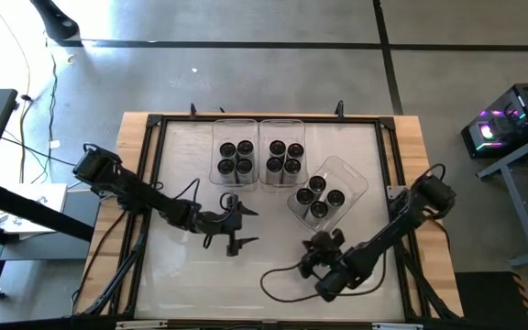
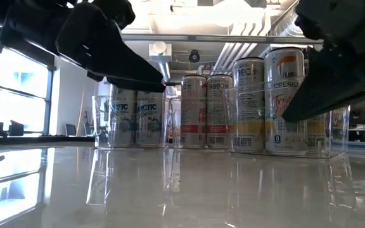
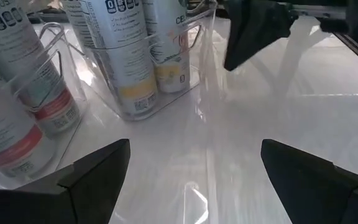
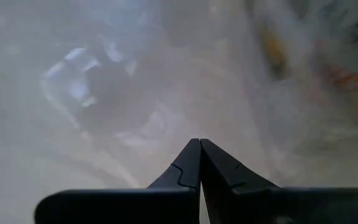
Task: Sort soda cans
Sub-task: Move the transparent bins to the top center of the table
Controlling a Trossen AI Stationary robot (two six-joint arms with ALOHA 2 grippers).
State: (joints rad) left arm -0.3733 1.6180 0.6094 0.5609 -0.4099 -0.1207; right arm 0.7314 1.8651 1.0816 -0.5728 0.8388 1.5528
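Note:
Several soda cans with dark tops stand upright in three clear bins: two bins side by side at the far centre (image 1: 216, 137) (image 1: 264, 128), and a turned one to their right (image 1: 351, 179). The cans (image 1: 236, 156) (image 1: 284, 156) (image 1: 319, 194) also show in the low view (image 2: 195, 111) and the left wrist view (image 3: 123, 56). My left gripper (image 1: 250, 227) (image 3: 194, 180) stands open over bare table, near of the left bin and pointing to the right. My right gripper (image 1: 317, 240) (image 4: 199, 149) is shut and hangs just near of the turned bin, with nothing between its fingers.
A dark frame (image 1: 154, 183) runs round the white table top, with wooden borders outside it. A black cable (image 1: 278, 280) loops on the table by the right arm. Bare table lies in front of the bins and between the two grippers.

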